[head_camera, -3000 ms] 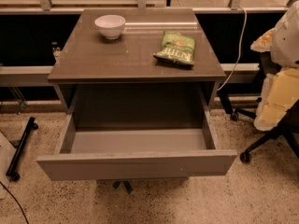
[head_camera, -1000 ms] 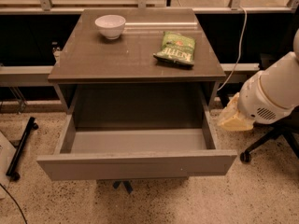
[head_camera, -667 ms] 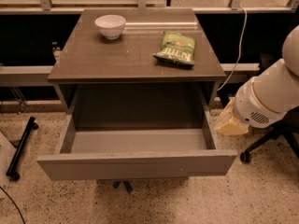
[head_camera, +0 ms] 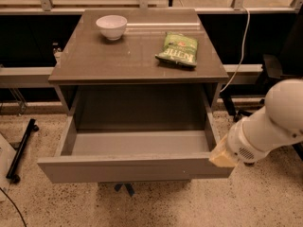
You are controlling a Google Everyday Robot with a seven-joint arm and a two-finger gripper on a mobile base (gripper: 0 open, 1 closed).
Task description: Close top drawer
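The top drawer [head_camera: 135,168] is pulled far out of the grey cabinet [head_camera: 94,63], and its inside looks empty. Its plain flat front faces the camera at the bottom of the view. My white arm [head_camera: 274,122] comes in from the right. My gripper [head_camera: 221,157], with a yellowish tip, sits at the right end of the drawer front, at or very near its corner. I cannot tell whether it touches the front.
A white bowl [head_camera: 111,26] and a green chip bag [head_camera: 178,48] lie on the cabinet top. A white cable [head_camera: 242,46] hangs at the right, with a dark chair [head_camera: 272,72] behind my arm. A black stand [head_camera: 21,150] lies on the speckled floor at left.
My arm has swung down and to the left, bringing the gripper from beside the cabinet to the drawer front's right corner. The drawer has not visibly moved.
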